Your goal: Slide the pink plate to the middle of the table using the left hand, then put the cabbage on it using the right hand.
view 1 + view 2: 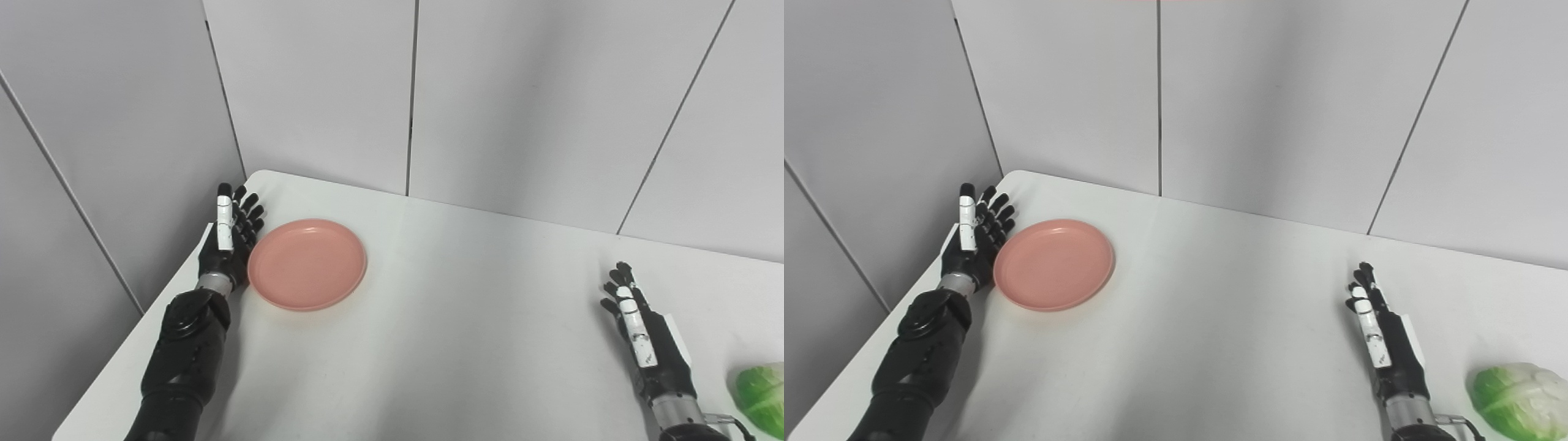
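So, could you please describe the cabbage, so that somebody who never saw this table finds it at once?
Start from the white table and go to its near right corner, just past the right hand. There lies the cabbage, a rounded pale lump with bright green leaves. It is the only green thing; the pink plate is far left.

Cabbage (761, 397): cut off by the right edge in the left eye view; more of it visible in the right eye view.
Both forearms: cut off at the bottom edge.
Table (1213, 318): near edge out of frame.
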